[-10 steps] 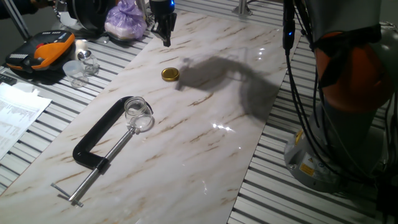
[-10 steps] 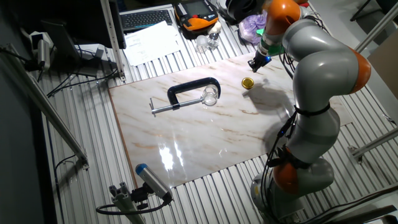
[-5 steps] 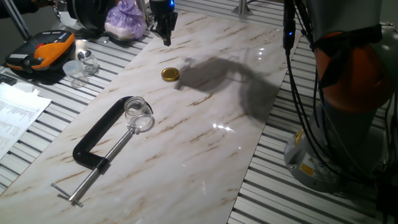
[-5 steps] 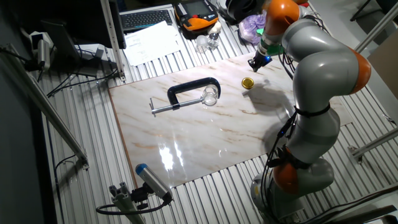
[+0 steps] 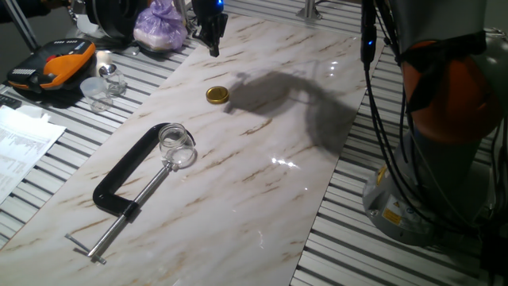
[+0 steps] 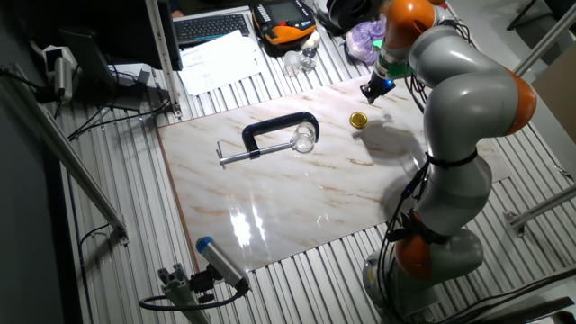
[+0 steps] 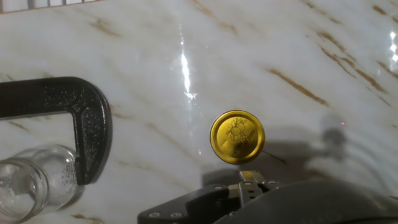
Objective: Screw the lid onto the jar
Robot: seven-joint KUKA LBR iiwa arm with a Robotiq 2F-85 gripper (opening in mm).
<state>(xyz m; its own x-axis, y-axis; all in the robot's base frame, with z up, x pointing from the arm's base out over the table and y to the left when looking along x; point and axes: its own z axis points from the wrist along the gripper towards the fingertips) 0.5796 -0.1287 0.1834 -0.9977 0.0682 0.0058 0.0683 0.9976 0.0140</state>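
Your claw hangs above the marble slab holding nothing, its fingers looking drawn together at the tip, though how far apart they stand cannot be told. The lid lies flat on the slab just ahead of and below the claw, while the jar sits well beyond it, gripped in the black C-clamp. Open the fingers wider than the lid, centre over it, then descend straight so both pads meet its rim evenly and it stays level for threading.
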